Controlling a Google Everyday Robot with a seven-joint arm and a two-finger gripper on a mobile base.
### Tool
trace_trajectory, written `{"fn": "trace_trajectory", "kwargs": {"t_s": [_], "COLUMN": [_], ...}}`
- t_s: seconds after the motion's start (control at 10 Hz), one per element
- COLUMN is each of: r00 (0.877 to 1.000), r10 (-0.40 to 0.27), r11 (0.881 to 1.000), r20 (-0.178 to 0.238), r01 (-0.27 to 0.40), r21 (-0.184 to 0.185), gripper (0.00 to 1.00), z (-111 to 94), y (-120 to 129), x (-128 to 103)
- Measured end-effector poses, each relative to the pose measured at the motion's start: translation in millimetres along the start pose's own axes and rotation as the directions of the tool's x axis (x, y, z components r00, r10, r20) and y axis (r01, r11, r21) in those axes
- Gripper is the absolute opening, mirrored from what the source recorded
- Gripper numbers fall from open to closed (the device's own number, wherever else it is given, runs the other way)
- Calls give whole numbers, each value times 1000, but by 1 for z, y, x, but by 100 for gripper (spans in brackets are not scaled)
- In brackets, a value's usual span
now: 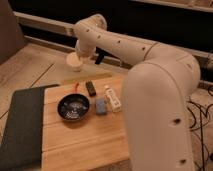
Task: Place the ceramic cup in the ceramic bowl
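Observation:
The ceramic cup, small and cream-white, hangs in the air beyond the far edge of the wooden table. My gripper is at the end of the big white arm and is shut on the cup, holding it up from above right. The ceramic bowl, dark with a pale sheen inside, sits on the table's left part, below and nearer than the cup. The bowl holds nothing.
A black oblong item, a blue item and a flat white tube-like bottle lie just right of the bowl. A dark mat covers the table's left side. My arm fills the right side of the view.

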Motion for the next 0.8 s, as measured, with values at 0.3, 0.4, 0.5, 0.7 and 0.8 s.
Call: {"fn": "trace_trajectory", "kwargs": {"t_s": [0.3, 0.4, 0.5, 0.7, 0.8], "r00": [1000, 1000, 1000, 999, 996], "r10": [-3, -4, -7, -31, -74], "r11": [1000, 1000, 1000, 1000, 997], "r20": [-4, -4, -5, -29, -59], "r01": [3, 4, 7, 31, 74], "r21": [-4, -5, -9, 0, -4], "gripper": [0, 0, 0, 0, 0], "z": [-2, -2, -2, 5, 14], "y": [5, 6, 9, 12, 26], "x": [16, 16, 16, 23, 34]}}
